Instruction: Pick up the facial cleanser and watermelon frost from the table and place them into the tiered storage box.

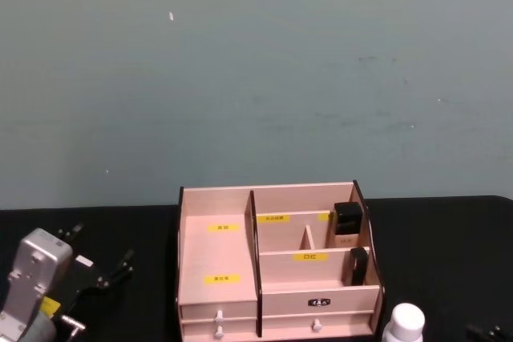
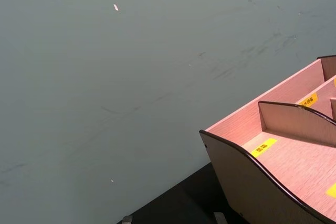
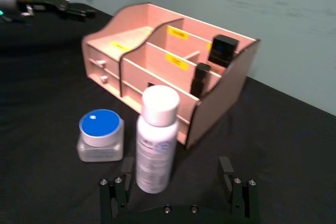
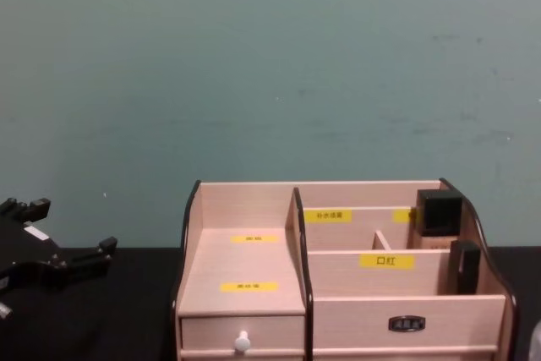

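The tiered storage box [image 1: 276,266] is light wood with dark-edged sides and yellow labels, and stands at the table's near middle, also in the chest view [image 4: 338,276] and the left wrist view [image 2: 278,150]. In front of its right end stand a white bottle with a white cap [image 3: 156,140], which I take for the facial cleanser [image 1: 405,322], and a small clear jar with a blue lid [image 3: 101,135], which I take for the watermelon frost. My right gripper [image 3: 176,182] hovers open just short of the bottle, touching nothing. My left gripper [image 1: 103,244] rests open and empty left of the box [image 4: 72,226].
Two black items [image 1: 348,218] [image 1: 358,266] stand in the box's right compartments. A black cloth [image 3: 273,129] covers the table. A plain teal wall [image 1: 256,78] rises right behind the box. Open table lies to the box's right and left.
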Robot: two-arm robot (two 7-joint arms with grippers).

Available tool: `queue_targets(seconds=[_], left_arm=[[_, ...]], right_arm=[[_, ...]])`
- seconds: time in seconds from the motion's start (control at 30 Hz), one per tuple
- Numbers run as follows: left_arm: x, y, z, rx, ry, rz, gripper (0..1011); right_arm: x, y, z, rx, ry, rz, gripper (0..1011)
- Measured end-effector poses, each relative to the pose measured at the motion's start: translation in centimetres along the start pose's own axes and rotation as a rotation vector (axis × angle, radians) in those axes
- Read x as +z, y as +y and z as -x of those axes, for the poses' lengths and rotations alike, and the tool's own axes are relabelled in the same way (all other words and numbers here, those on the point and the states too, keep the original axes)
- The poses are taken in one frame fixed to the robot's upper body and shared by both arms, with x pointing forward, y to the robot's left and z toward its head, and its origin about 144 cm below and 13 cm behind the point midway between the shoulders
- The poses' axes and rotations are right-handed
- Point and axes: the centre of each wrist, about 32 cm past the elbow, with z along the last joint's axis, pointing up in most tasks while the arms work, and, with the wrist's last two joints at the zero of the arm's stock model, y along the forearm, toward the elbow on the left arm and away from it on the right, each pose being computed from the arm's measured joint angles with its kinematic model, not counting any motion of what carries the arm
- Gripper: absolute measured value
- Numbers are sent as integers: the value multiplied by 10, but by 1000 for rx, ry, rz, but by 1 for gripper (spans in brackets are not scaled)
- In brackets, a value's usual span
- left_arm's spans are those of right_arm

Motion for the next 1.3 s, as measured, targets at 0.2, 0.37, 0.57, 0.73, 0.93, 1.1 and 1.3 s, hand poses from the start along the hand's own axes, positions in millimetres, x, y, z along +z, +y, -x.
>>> queue_targets(seconds=[0.2, 0.37, 0.57, 0.73, 0.93, 1.1, 1.3], left_arm=[[0, 0, 0, 0, 0, 0, 1001], [0, 0, 0, 0, 0, 0, 1001], [0, 0, 0, 0, 0, 0, 1001], [0, 0, 0, 0, 0, 0, 1001], [0, 0, 0, 0, 0, 0, 1001], [0, 0, 0, 0, 0, 0, 1001], [0, 0, 0, 0, 0, 0, 1001]], right_arm=[[0, 5, 0, 34, 6, -32, 1002], [-1, 13, 1, 50, 14, -62, 1002], [-2, 24, 3, 59, 25, -88, 1002], [-3, 33, 3, 67, 31, -105, 1002], [-3, 42, 4, 63, 40, -123, 1002], [-2, 48, 4, 49, 43, -129, 1002], [-1, 57, 3, 43, 51, -130, 1002]])
